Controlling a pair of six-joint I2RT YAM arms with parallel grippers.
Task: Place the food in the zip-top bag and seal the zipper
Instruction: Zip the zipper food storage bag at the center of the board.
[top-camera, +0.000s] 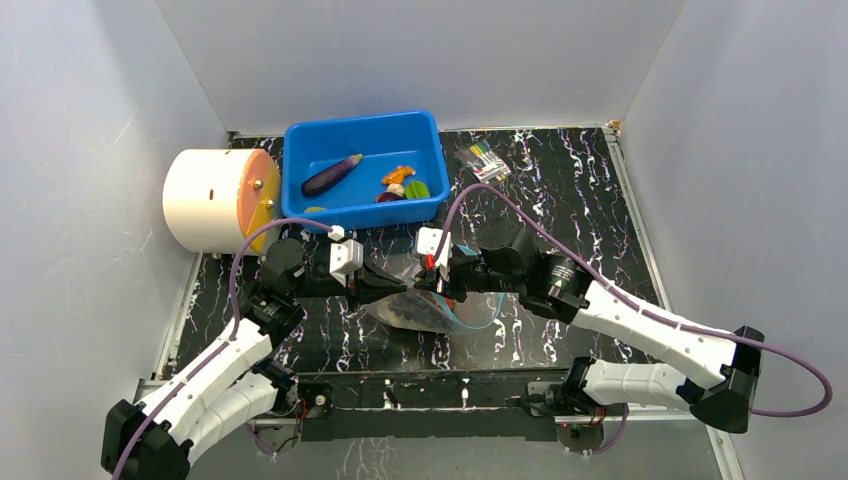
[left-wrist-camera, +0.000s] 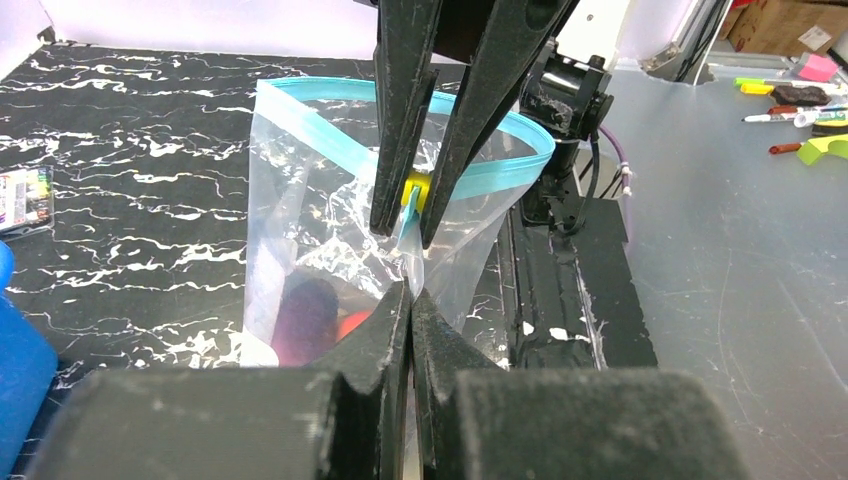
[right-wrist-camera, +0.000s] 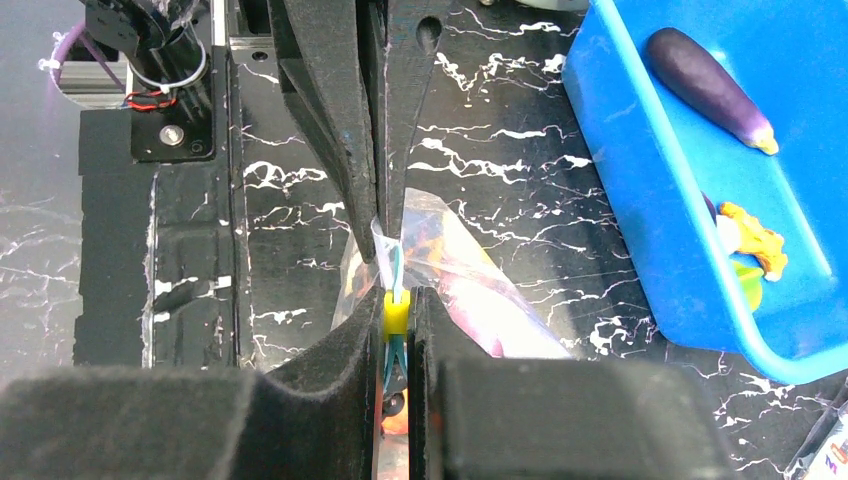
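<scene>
The left gripper (left-wrist-camera: 410, 292) has its jaws pressed together on a fold of the zip-top bag (left-wrist-camera: 300, 200), pinching the clear plastic at the near edge of its mouth. Facing it, tip to tip, the right gripper (right-wrist-camera: 397, 297) is clamped on the zipper (left-wrist-camera: 330, 135), with a small yellow tab (right-wrist-camera: 396, 316) squeezed between its fingers (right-wrist-camera: 352, 330). The two sets of fingertips stand just beside each other with only a short run of the bag's edge between them. Seen from the left wrist, the teal strip loops open in a wide curve behind the right arm's fingers, so the mouth gapes beyond the pinched spot. The bag hangs from both grips in the middle of the table (top-camera: 560, 190), its lower part sagging onto the black marbled surface. Through the plastic show a dark purple piece (left-wrist-camera: 305, 320) and an orange-red piece (left-wrist-camera: 352, 325) of the food, low in the bag. Farther back sits a blue bin (top-camera: 365, 150) that holds more of the food: a purple eggplant (top-camera: 332, 174), an orange piece (top-camera: 398, 176) and a green slice (top-camera: 417, 188). Left of the bin a white cylinder with an orange face (top-camera: 205, 200) lies on its side. Right of the bin, near the back wall, lies a small clear packet of coloured markers (top-camera: 482, 160).
</scene>
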